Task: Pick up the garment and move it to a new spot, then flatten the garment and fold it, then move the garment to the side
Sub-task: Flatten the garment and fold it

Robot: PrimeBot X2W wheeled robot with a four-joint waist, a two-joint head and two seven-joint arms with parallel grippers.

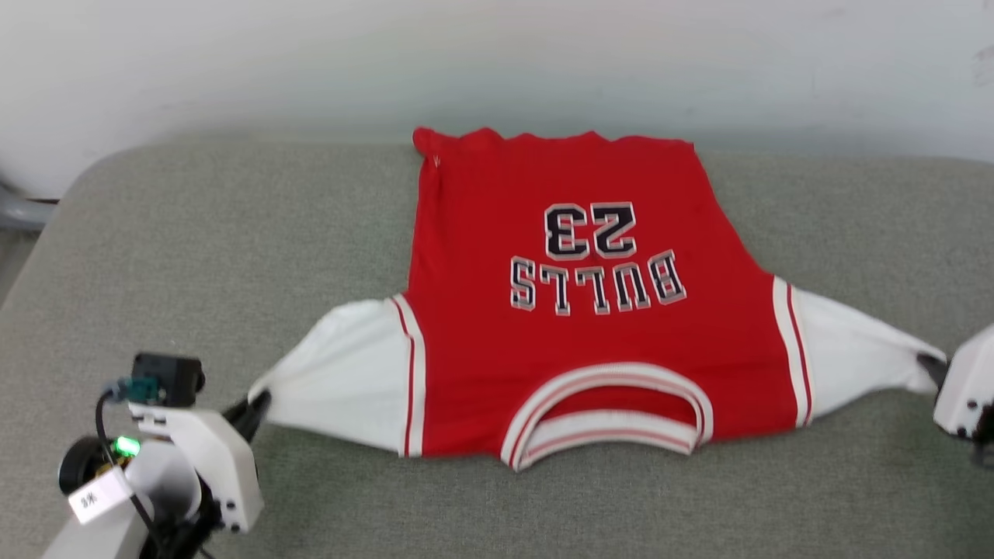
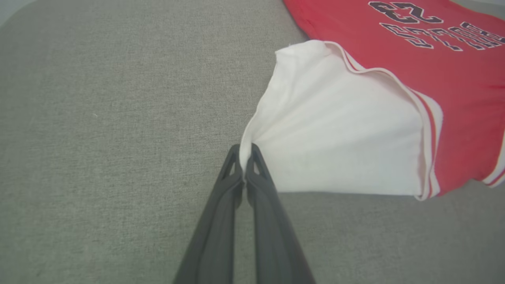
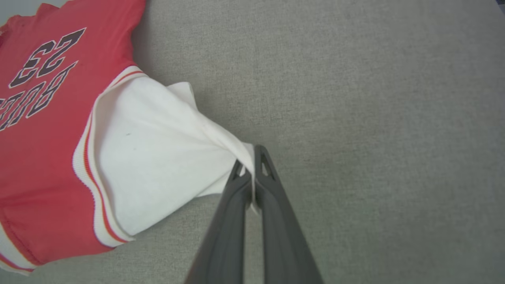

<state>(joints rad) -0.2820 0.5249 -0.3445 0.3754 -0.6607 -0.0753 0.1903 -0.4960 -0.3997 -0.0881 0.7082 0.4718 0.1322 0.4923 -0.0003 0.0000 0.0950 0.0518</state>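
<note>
Clamping the left tool (image 1: pixel 255 405) on the left sleeve (image 1: pixel 342 388) tip and the right tool (image 1: pixel 929 365) on the right sleeve (image 1: pixel 854 349) tip; holding the jersey (image 1: pixel 590 334) flat on the worktop (image 1: pixel 233 233), print up, collar (image 1: pixel 606 423) near, hem (image 1: pixel 559 141) far; gripping both ends of its sleeve-to-sleeve axis, equally close.

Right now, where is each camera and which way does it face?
Head view: from the head, down onto the garment on the grey surface; left gripper lower left, right gripper far right.
Left wrist view: along its shut fingers, pinching one white sleeve.
Right wrist view: along its shut fingers, pinching the other sleeve.
Both wrist views share the number 23.
</note>
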